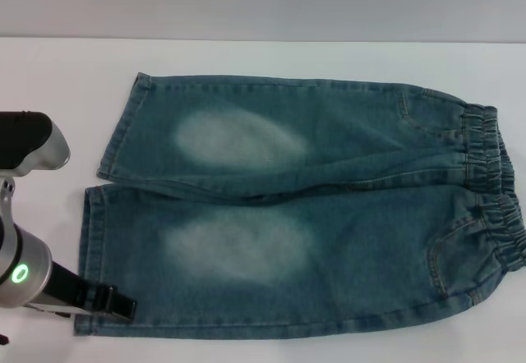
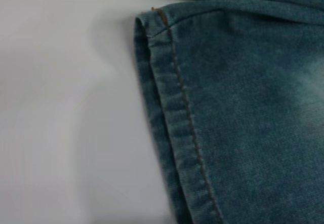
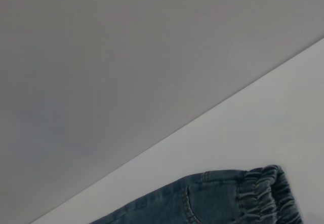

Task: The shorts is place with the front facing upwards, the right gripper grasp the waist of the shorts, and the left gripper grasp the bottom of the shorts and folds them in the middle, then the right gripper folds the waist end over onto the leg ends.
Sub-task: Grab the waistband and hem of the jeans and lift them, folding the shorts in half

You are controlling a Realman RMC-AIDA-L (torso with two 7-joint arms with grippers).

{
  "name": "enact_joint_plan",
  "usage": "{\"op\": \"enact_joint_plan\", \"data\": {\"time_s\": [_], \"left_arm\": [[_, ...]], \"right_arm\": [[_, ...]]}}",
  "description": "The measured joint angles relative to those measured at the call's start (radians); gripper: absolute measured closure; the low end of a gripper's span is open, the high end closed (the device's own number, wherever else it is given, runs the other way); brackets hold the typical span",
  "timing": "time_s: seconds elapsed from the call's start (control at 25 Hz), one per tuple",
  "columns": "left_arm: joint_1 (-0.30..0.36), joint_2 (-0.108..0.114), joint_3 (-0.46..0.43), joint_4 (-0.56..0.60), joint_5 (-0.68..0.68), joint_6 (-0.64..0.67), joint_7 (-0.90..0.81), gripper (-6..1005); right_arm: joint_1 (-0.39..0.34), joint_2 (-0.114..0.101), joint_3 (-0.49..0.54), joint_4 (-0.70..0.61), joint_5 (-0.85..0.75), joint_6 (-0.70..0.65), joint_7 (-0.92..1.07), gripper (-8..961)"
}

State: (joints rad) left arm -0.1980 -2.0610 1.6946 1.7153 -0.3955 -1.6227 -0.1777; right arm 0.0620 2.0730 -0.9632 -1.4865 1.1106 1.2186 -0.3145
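**Shorts laid flat, left claw at the near hem**

Shorts (image 1: 304,215) lie spread front-up on the white worktop (image 1: 246,59) in the head view, legs to the left and gathered elastic waist (image 1: 493,199) to the right, which puts each end within reach of its own arm. The denim is blue with pale, worn ovals on both thighs and stitched pocket seams near the waist. The left claw (image 1: 111,304), black on a silver arm with a green ring light, sits at the near-left corner, at the bottom of the shorts (image 1: 90,248). I cannot tell how far it is open or whether it has any cloth. The right claw is out of sight here.

The left wrist view looks down on that near hem (image 2: 172,122): a straight, doubled band with one line of stitching, slightly rippled and lying flat on the worktop. No fingers show.

The right wrist view catches only the far waist corner (image 3: 263,196), ruffled and thick, with a curved pocket seam beside it. The camera seems well above it, so that arm is probably not yet at its grasp.
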Motion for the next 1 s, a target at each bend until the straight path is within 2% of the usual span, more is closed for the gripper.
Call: {"op": "enact_joint_plan", "data": {"time_s": [0.56,0.8,0.88,1.0], "left_arm": [[-0.055,0.001,0.003,-0.038,-0.008,-0.023,0.001,199],[-0.082,-0.002,0.023,-0.019,0.016,-0.034,-0.005,401],[-0.091,-0.002,0.024,-0.017,0.016,-0.035,-0.005,648],[-0.103,-0.001,0.024,-0.015,0.016,-0.037,-0.002,763]], "right_arm": [[0.002,-0.003,0.028,-0.006,-0.001,0.025,-0.007,258],[0.013,-0.004,0.041,0.001,-0.003,0.027,-0.021,259],[0.016,-0.003,0.040,0.005,-0.003,0.027,-0.024,260],[0.018,-0.003,0.039,0.009,-0.003,0.028,-0.025,260]]}}
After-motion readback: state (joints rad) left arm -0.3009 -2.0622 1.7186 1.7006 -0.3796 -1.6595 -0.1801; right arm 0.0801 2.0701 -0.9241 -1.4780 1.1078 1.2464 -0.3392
